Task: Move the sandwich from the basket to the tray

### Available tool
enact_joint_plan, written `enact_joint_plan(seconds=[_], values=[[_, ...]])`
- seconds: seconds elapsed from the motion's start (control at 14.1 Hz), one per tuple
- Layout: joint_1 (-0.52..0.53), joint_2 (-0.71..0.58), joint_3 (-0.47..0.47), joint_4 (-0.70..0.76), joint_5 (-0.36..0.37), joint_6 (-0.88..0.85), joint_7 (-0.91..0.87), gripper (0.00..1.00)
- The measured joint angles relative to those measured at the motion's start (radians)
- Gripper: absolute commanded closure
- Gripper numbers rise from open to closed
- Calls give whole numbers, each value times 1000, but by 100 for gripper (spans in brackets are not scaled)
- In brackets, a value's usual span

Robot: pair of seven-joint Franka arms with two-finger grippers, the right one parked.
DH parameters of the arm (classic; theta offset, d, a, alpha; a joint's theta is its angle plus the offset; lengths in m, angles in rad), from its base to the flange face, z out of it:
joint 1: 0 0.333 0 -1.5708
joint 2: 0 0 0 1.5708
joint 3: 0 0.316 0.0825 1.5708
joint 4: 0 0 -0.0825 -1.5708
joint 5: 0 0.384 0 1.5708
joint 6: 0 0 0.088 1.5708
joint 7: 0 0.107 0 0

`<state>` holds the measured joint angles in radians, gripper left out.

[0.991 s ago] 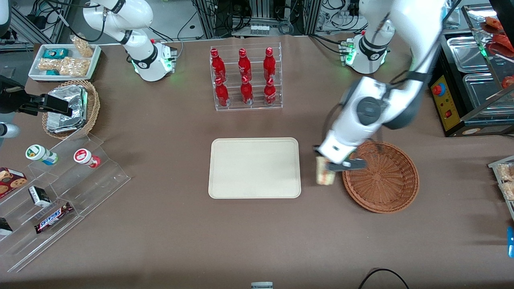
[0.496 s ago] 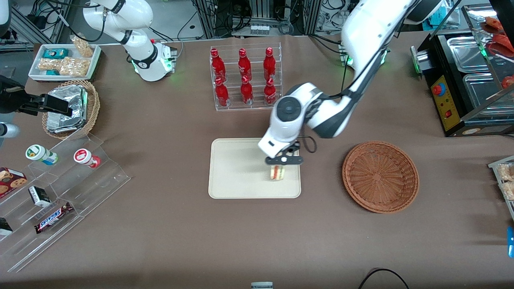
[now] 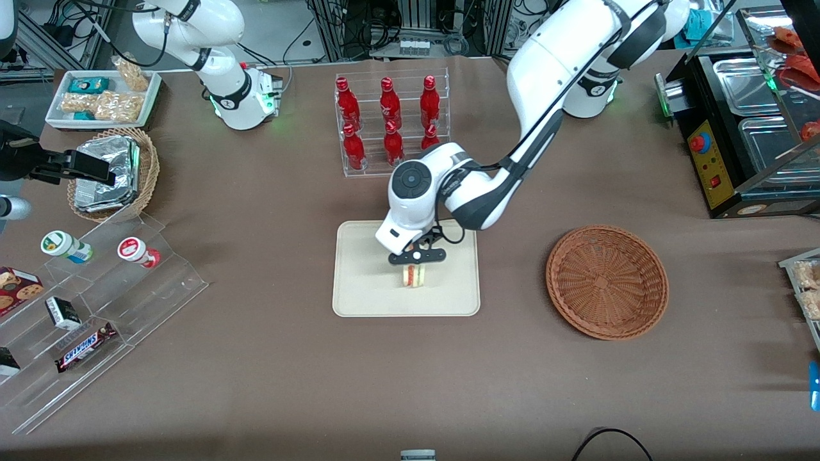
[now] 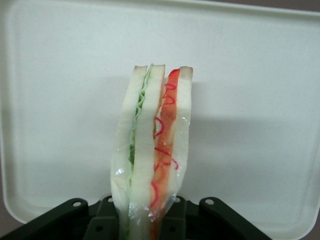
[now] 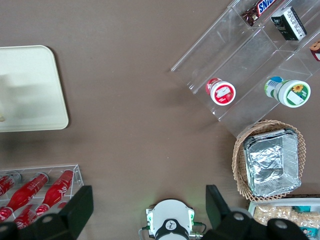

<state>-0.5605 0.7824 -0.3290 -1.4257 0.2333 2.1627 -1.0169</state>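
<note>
The sandwich (image 3: 414,276) is a clear-wrapped wedge of white bread with green and red-orange layers. My left gripper (image 3: 415,264) is shut on the sandwich (image 4: 152,150) and holds it upright over the middle of the cream tray (image 3: 365,288). In the left wrist view the black jaws press the sandwich from both sides, with the tray (image 4: 260,100) below it. Whether the sandwich touches the tray I cannot tell. The reddish-brown wicker basket (image 3: 606,280) sits toward the working arm's end of the table with nothing in it.
A clear rack of red bottles (image 3: 391,125) stands farther from the front camera than the tray. Toward the parked arm's end are a tan basket of foil packets (image 3: 115,171), a white snack tray (image 3: 102,96) and a clear stepped shelf (image 3: 90,301) with snacks.
My gripper carried the sandwich from beside the basket's rim over to the tray, then farther toward the tray's middle. The basket is left with nothing in it.
</note>
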Motion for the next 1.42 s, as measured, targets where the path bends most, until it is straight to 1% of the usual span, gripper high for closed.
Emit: enact_joint_plan(seconds=[0.07,0.35,0.57,0.85,0.99,1.2,1.42], values=[[-5,12,1,7,0,0,-3,0],[-5,26,10,32,0,1,-5,0],[-1,16,29,84,0,-3,-6,0],[13,-56,83,108,0,-62,-5,0],[75,-120,89,108,-11,-139,41,0],[194,-232,91,106,-118,-336,240,0],[288,-324,94,98,-135,-502,352,0]])
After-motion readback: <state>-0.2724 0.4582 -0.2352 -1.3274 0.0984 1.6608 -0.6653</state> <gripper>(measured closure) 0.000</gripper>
